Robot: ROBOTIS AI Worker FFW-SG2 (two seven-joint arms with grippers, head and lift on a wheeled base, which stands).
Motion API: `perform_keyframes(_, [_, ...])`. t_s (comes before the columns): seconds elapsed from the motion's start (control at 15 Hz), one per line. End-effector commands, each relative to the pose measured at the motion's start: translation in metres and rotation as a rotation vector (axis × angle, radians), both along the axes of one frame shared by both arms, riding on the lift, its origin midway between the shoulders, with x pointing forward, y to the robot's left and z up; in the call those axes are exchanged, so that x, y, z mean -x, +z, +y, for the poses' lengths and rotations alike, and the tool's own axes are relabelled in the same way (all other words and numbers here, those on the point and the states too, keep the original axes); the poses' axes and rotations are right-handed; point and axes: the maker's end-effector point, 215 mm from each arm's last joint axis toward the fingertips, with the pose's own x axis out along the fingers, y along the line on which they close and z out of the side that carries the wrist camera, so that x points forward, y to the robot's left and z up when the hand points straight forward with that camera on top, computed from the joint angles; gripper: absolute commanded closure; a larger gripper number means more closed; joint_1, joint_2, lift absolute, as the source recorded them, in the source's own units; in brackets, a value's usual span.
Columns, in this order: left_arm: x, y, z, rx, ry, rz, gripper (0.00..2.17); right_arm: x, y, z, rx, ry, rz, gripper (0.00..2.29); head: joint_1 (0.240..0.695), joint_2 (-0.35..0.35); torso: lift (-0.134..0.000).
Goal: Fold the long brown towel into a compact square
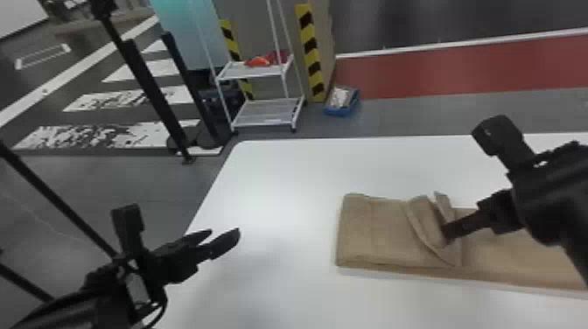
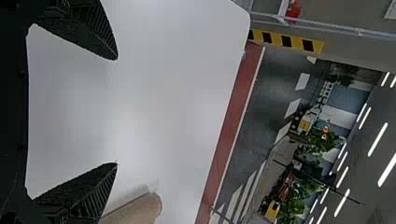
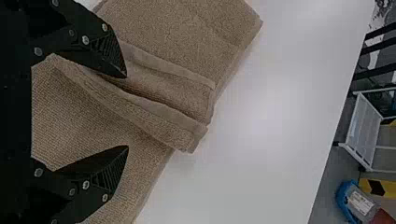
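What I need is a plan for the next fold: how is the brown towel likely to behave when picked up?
The brown towel will probably be floppy: its loose edges are rucked into soft ridges. Its nubby weave suggests it won't be very slippery. The folded layers may slump open if only the top one is lifted, since they simply overlap.

My Remote View of the Wide Room

Through the head camera, I see a white counter [image 1: 284, 170] with a rounded corner. Beyond it, a white rack [image 1: 267, 114] stands on grey floor [image 1: 407, 116], red items [image 1: 261, 61] on its upper shelf. A blue bin [image 1: 340, 112] sits near yellow-and-black strips [image 1: 311, 57] and a red floor band [image 1: 450, 70]. My left wrist view picks up green plants [image 2: 322, 140] and bright ceiling lights [image 2: 377, 140].
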Motion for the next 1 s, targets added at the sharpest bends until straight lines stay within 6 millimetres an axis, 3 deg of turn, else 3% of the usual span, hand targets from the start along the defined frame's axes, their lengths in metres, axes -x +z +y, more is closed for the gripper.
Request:
perform_keyframes(0.0, [0.0,0.0,-0.001,0.003,-0.003,-0.001,0.07,0.002,-0.003,0.003,-0.009,-0.003,0.007,0.39,0.695,0.35,-0.124])
perform_keyframes(0.2, [0.002,-0.003,-0.002,0.005,-0.003,0.005,0.08,-0.001,-0.011,0.002,0.02,0.0,-0.001,0.23,0.695,0.35,-0.124])
perform_keyframes(0.53, [0.003,-0.004,-0.003,0.006,-0.004,0.007,0.08,0.004,-0.022,0.002,0.025,0.01,0.029,0.26,0.695,0.35,-0.124])
perform_keyframes(0.93, [-0.003,-0.005,-0.007,0.006,-0.013,-0.001,0.08,0.007,-0.004,0.001,-0.026,-0.03,0.043,0.26,0.695,0.35,-0.124])
